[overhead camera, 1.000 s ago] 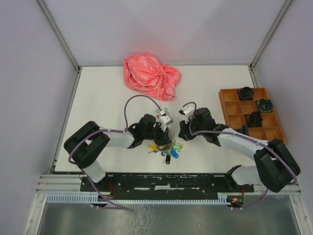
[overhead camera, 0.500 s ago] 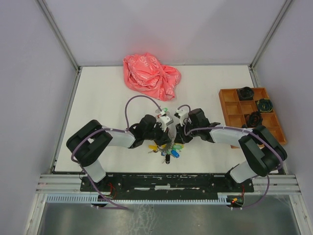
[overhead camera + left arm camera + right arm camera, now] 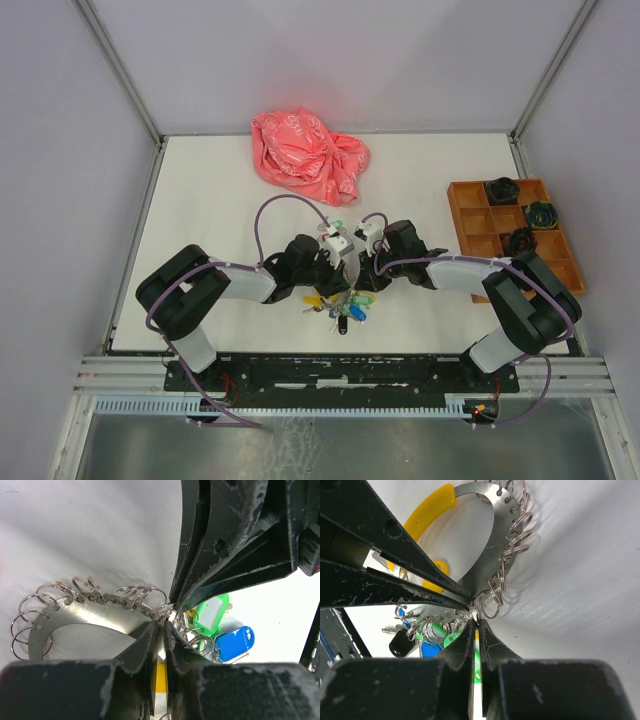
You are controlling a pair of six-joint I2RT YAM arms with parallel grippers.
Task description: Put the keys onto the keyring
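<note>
The keyring shows as a flat silver band pierced with holes that carry many small split rings, with a yellow grip on one side. Its bunch of keys with green and blue tags lies on the table. My left gripper is shut, its tips pinching the band's edge. My right gripper faces it tip to tip and is shut on a small split ring at the band; green shows in the slit between its fingers. A silver key shows beside the black fob.
A crumpled pink bag lies at the back of the white table. An orange compartment tray holding black coiled items stands at the right. A black key fob lies in the bunch.
My right gripper has moved left until its tips meet the left gripper's tips over the bunch. The left arm has stayed in place.
</note>
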